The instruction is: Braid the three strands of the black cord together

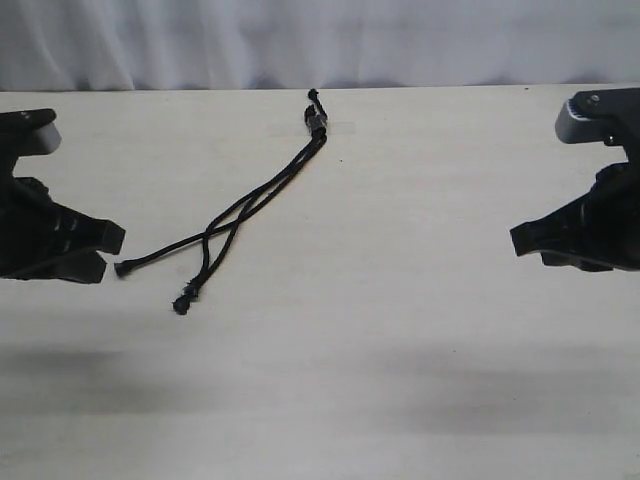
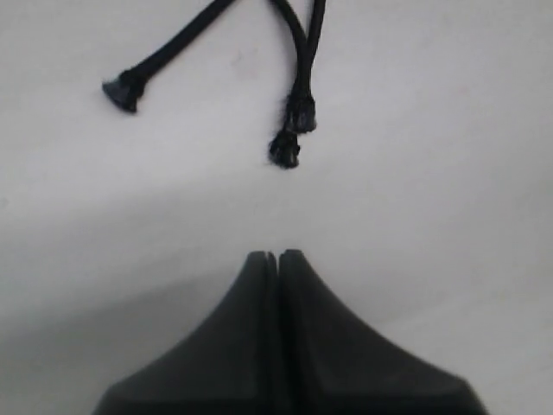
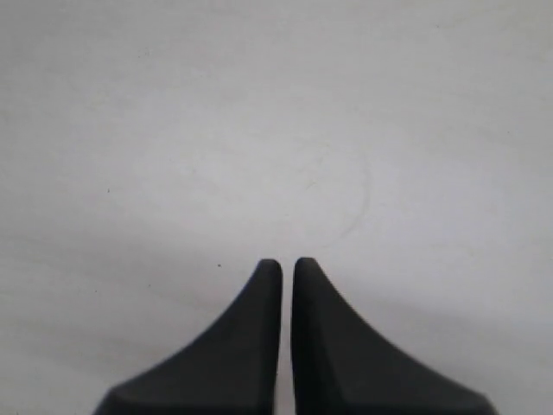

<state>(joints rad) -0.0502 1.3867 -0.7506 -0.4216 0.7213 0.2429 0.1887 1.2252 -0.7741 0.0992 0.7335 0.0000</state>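
Observation:
The black cord (image 1: 262,195) lies on the table, its bound knot (image 1: 318,122) near the far edge. The three strands run from it toward the near left, loosely crossing halfway. One tip (image 1: 122,268) (image 2: 121,91) lies just right of my left gripper (image 1: 112,250). The other two tips (image 1: 182,303) (image 2: 301,117) (image 2: 283,151) rest side by side nearer the front. My left gripper (image 2: 276,256) is shut and empty, a short way from the tips. My right gripper (image 1: 514,240) (image 3: 287,263) hovers far right over bare table, with only a sliver between its fingers.
The pale table (image 1: 420,350) spreads wide around the cord. A white curtain (image 1: 300,40) hangs behind the far edge. A small pale strip (image 1: 343,127) lies by the knot. Both arm bodies sit at the side edges.

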